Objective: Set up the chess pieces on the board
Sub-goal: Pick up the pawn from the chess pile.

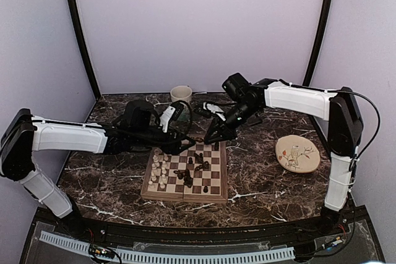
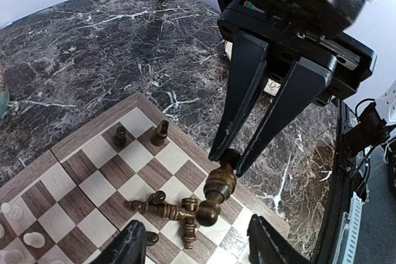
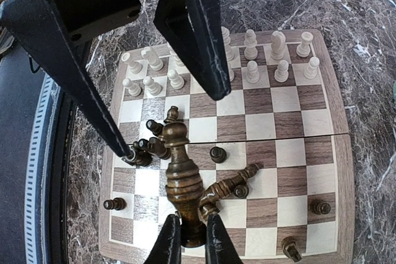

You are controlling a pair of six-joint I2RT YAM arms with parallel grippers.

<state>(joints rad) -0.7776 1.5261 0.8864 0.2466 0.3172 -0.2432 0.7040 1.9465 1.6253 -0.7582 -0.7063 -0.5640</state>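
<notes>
The board point(image 1: 185, 199) lies in the middle of the marble table. Cream-white chess pieces point(image 3: 250, 60) stand in two rows along one side. Several dark chess pieces lie toppled in a heap point(image 3: 232, 187) near the centre, and a few dark pawns point(image 3: 216, 153) stand alone. My right gripper point(image 3: 193, 239) is shut on the base of a tall dark piece point(image 3: 182, 177), holding it tilted above the board's edge point(image 2: 93, 125). My left gripper point(image 2: 201, 248) is open around the free end of that piece, empty, with one of its fingers point(image 3: 192, 29) over the white rows.
A cream cup point(image 1: 180, 94) stands behind the board near the back wall. A round cream plate point(image 1: 297, 154) with a bird drawing lies to the right. Both arms meet over the board's far edge, their fingers close together.
</notes>
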